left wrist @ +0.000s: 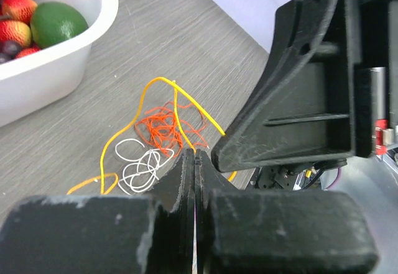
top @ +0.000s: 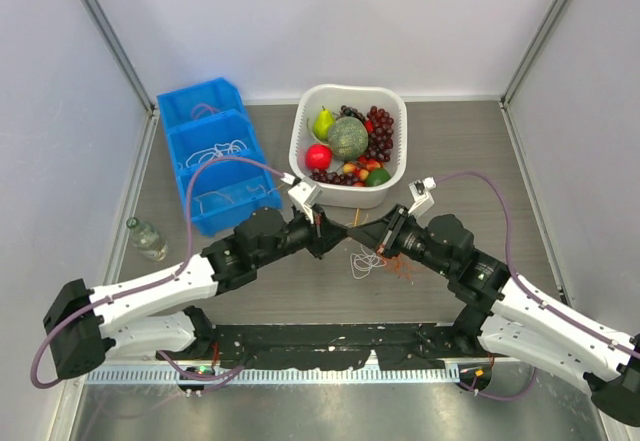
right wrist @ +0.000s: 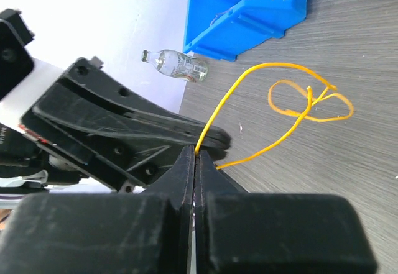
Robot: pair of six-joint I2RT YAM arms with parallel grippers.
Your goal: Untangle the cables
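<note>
Left pincer (left wrist: 194,157) and right pincer (right wrist: 194,155) both clenched on the yellow cable (right wrist: 292,69).
I see them meeting tip to tip at centre frame overhead; just below, the white cable (left wrist: 142,169) and orange-red cable (left wrist: 163,128) lie tangled on the surface (left wrist: 186,44), the fruit bowl (top: 298,141) beyond at upper centre.

Left tool (left wrist: 194,155) and right tool (right wrist: 195,151) are matte black, on white arms (top: 150,286) with purple hoses (top: 470,174).
</note>
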